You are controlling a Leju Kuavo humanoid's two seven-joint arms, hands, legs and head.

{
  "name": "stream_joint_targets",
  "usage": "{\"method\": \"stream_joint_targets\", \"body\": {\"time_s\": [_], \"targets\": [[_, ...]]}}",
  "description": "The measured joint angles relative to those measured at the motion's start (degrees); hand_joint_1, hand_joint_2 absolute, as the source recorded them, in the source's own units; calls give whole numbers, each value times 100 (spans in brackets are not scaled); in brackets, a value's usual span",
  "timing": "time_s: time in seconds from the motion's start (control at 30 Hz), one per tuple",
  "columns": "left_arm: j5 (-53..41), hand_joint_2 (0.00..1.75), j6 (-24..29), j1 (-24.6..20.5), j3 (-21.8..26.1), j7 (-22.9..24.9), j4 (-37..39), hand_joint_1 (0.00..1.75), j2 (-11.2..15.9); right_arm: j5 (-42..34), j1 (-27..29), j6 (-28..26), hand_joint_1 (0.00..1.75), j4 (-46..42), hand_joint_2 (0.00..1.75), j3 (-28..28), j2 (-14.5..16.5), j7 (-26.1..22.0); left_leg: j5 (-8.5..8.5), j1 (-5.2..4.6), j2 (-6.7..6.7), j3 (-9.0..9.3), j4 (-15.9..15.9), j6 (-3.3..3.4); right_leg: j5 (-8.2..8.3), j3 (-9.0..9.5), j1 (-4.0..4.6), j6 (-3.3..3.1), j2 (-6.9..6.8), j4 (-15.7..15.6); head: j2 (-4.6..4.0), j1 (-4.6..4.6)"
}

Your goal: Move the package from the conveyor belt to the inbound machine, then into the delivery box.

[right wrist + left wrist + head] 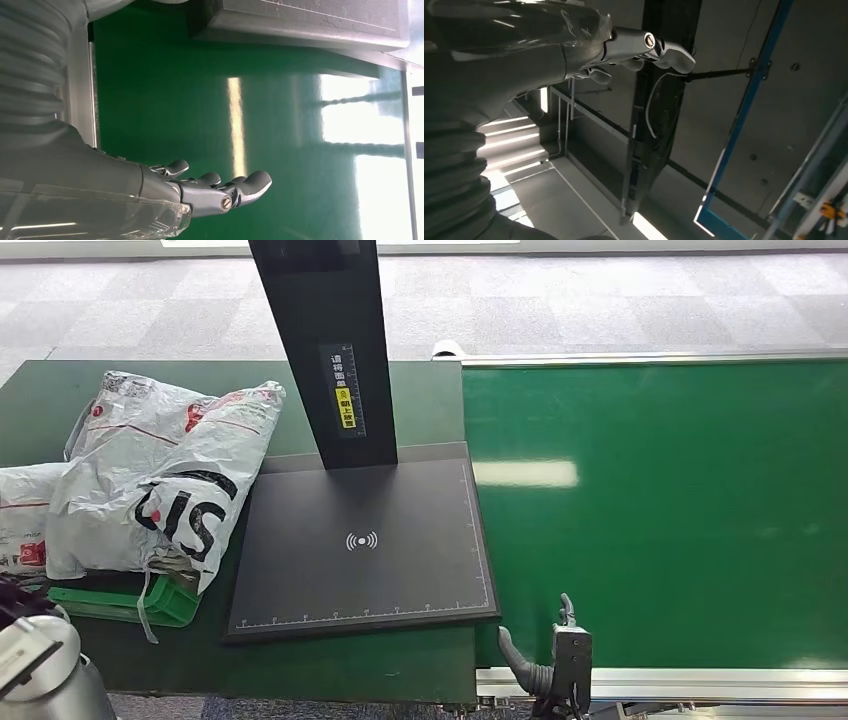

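So: our right hand (220, 192) has fingers (252, 182) stretched out, slightly apart, holding nothing, above the green conveyor belt (200, 100) at its near edge. Head view only catches that hand (560, 660) edge-on at the belt's near rail. Left hand (644, 50): fingers loosely extended, nothing in them; its wrist view looks at ceiling structure, so no table context from it. We count three white packages (165, 480) visible, piled in the green delivery box (120, 602) at the table's left edge. One inbound machine (360, 550) with a dark scan plate and upright post sits between box and belt.
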Motion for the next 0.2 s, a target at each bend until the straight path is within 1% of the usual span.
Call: {"method": "stream_joint_targets", "body": {"time_s": [0.1, 0.2], "targets": [[-39, 175, 0, 99, -181, 5, -391, 0, -133, -1, -6, 0, 0, 8, 175, 0, 0, 1, 1, 3, 0, 2, 0, -1, 0, 2, 4, 0, 0, 0, 0, -1], [-82, 175, 0, 160, -272, 59, -589, 0, -202, 13, -7, 0, 0, 14, 175, -1, 0, 11, 2, 5, 0, 4, -1, -1, 0, 4, 6, -1, -1, 0, 0, 0]]}}
